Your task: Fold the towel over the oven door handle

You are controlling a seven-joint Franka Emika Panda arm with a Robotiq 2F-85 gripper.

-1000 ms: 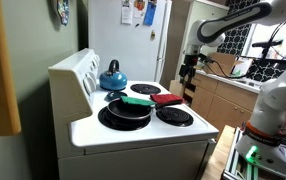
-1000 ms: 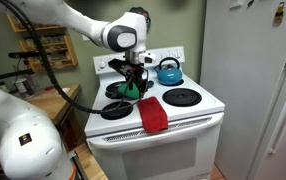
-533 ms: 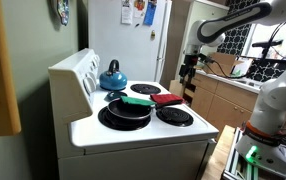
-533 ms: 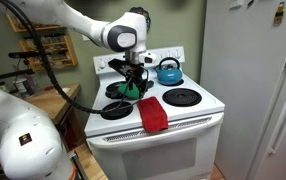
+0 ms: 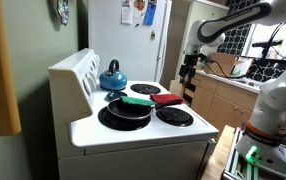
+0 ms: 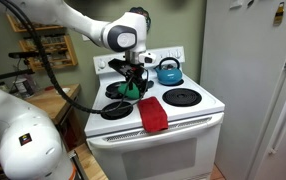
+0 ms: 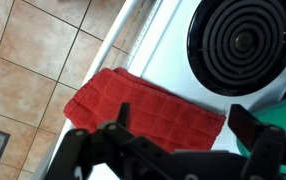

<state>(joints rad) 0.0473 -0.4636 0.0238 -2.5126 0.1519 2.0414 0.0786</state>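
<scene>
The red towel [image 6: 152,113] lies flat-folded on the white stove top, overhanging the front edge above the oven door handle [image 6: 163,135]. It also shows in an exterior view [image 5: 166,98] and fills the middle of the wrist view [image 7: 143,110]. My gripper [image 6: 135,80] hangs above the stove, over the towel's back end and the green thing. In the wrist view its fingers [image 7: 188,125] are spread wide apart with nothing between them, well above the towel.
A black pan [image 5: 126,108] with a green flat thing [image 5: 136,101] sits on a burner. A blue kettle [image 6: 168,71] stands at the back. A coil burner [image 7: 245,40] lies beside the towel. A fridge [image 6: 253,80] stands beside the stove.
</scene>
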